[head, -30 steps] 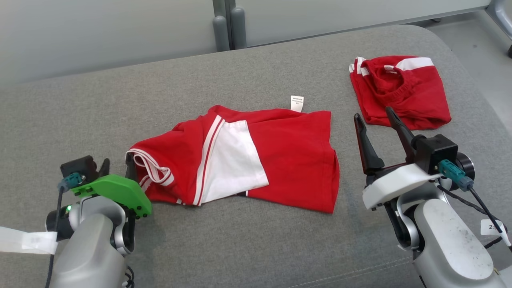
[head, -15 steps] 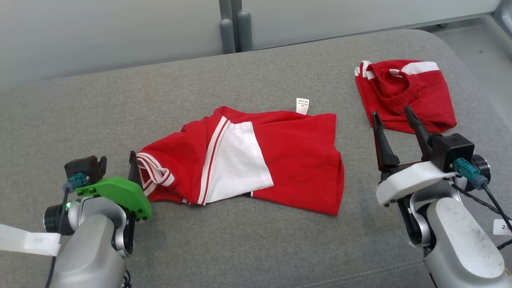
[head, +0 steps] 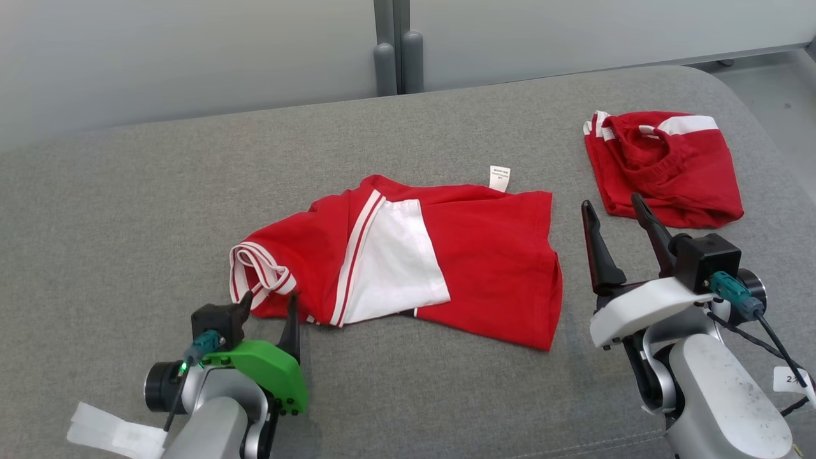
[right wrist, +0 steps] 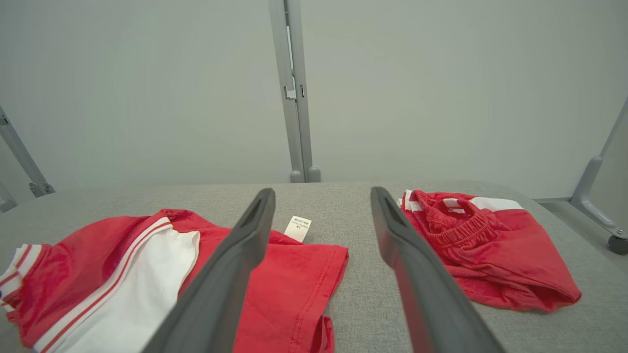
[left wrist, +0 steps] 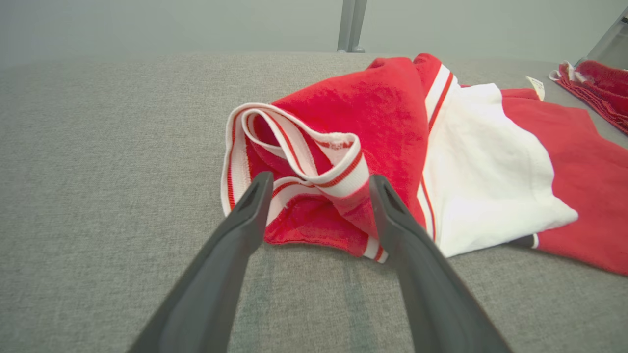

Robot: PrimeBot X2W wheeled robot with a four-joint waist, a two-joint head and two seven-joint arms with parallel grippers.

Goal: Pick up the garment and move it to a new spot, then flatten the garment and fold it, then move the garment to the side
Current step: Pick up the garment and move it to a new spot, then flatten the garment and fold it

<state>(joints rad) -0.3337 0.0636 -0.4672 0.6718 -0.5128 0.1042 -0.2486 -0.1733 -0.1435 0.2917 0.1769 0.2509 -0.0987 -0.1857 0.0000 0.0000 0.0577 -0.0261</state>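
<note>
The left end effector [head: 269, 305] sits low over the grey fabric-covered worktop [head: 127, 210], its two dark fingers spread wide apart and clasping nothing. The red and white garment [head: 491, 255] lies directly ahead of it, spread out but rumpled. In the left wrist view the fingertips stand at the garment's near edge, one on either side of the striped ribbed band [head: 255, 273], which curls up in a loop just beyond them. Whether the tips touch the cloth cannot be told. A white panel [head: 395, 261] edged with red and white stripes lies ahead and to the right of this end effector, and the plain red part runs on further right.

The right end effector [head: 612, 210] is raised, its fingers likewise spread wide and empty, pointing away from the robot. The garment's red hem lies just to its left, with a strip of bare worktop between them. A small white label [head: 500, 178] sticks out from the garment's far edge, ahead and to the left of the right fingers. A second red garment [head: 669, 172], bunched with an elastic waistband uppermost, lies just ahead and to the right of those fingers, apart from the first. A grey upright post [head: 395, 51] stands beyond the worktop's far edge.
</note>
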